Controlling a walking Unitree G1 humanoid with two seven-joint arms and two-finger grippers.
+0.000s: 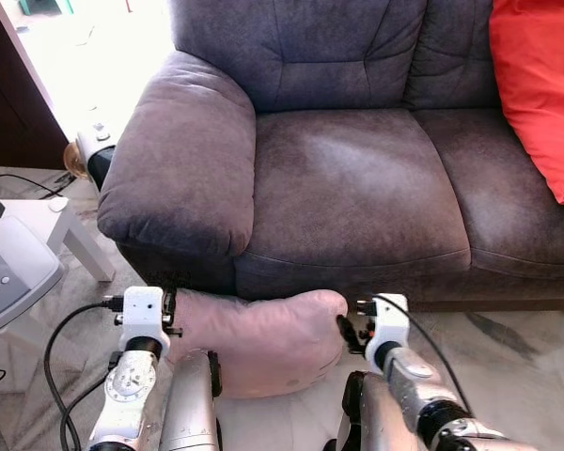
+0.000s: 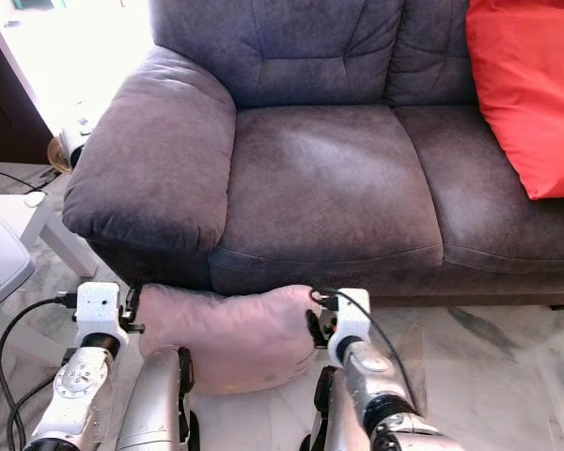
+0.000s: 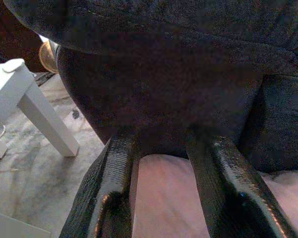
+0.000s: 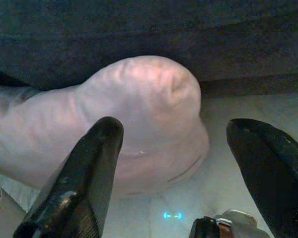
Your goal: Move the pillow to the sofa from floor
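Note:
A pale pink pillow (image 1: 258,343) lies on the marble floor against the front of the dark grey sofa (image 1: 357,188), between my two arms. My left gripper (image 1: 172,312) is at the pillow's left corner; in the left wrist view its fingers (image 3: 114,168) stand close together with pink fabric between them. My right gripper (image 1: 346,331) is at the pillow's right end. In the right wrist view its fingers (image 4: 97,148) are spread wide, with the pillow's rounded corner (image 4: 149,109) just ahead of them.
The sofa's broad armrest (image 1: 179,160) overhangs the pillow's left end. A red cushion (image 1: 540,85) leans at the sofa's right. A white side table (image 1: 70,230) carrying a grey device (image 1: 5,272) stands to my left, with black cables (image 1: 61,338) on the floor.

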